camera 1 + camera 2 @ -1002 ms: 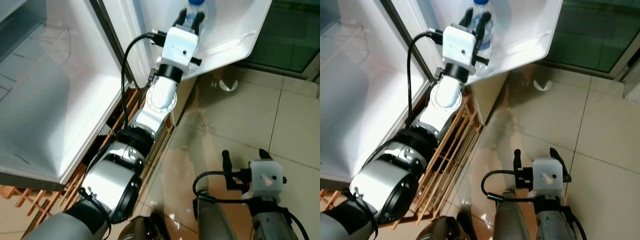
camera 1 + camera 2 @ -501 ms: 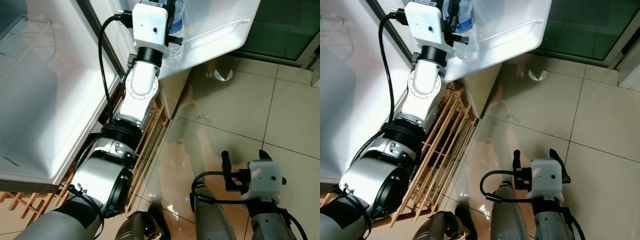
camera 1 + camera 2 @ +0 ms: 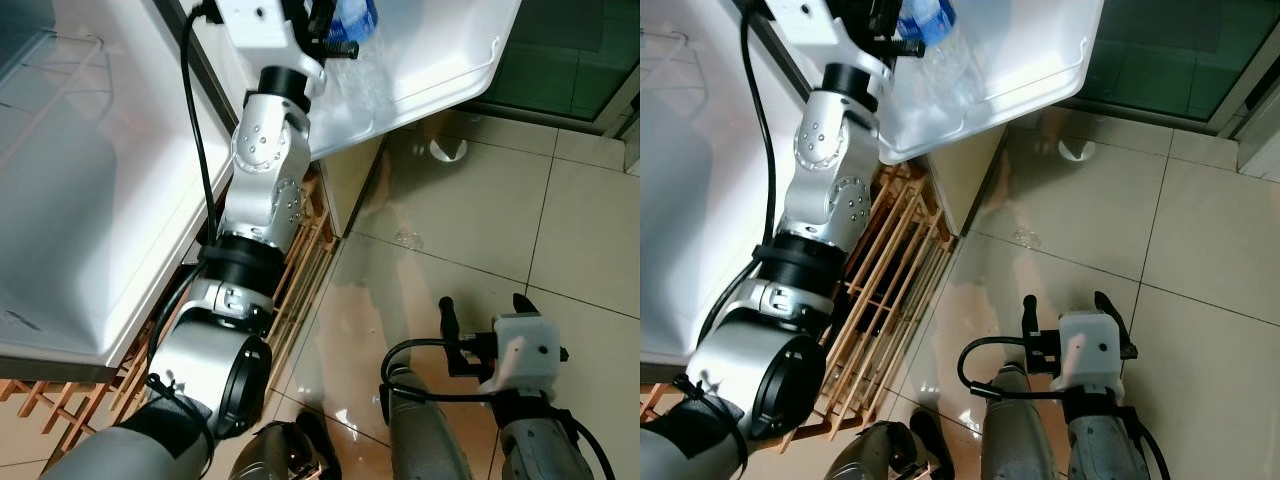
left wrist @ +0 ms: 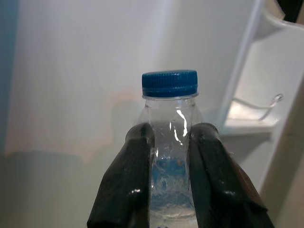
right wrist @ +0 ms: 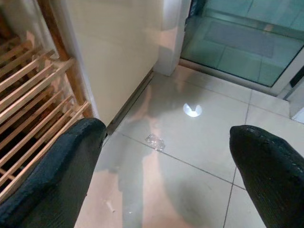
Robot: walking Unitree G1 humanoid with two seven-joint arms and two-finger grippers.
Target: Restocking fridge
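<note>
A clear water bottle (image 4: 170,142) with a blue cap is pinched at its neck between the two black fingers (image 4: 128,185) of my left gripper (image 3: 330,15). That arm reaches up to the top of the head views, holding the bottle (image 3: 930,30) over the lower shelf of the open fridge door (image 3: 440,70). In the left wrist view the white door lining and a shelf rail stand behind the bottle. My right gripper (image 3: 480,305) hangs low over the tiled floor, open and holding nothing.
The fridge's white interior (image 3: 90,200) lies to my left. A wooden slatted rack (image 3: 880,300) stands on the floor below the door. Beige floor tiles (image 3: 560,230) spread to the right, with a green glass door (image 3: 1180,50) beyond.
My left arm has lifted the bottle higher and further left along the door shelf. The camera view has shifted a little. The right arm stays put.
</note>
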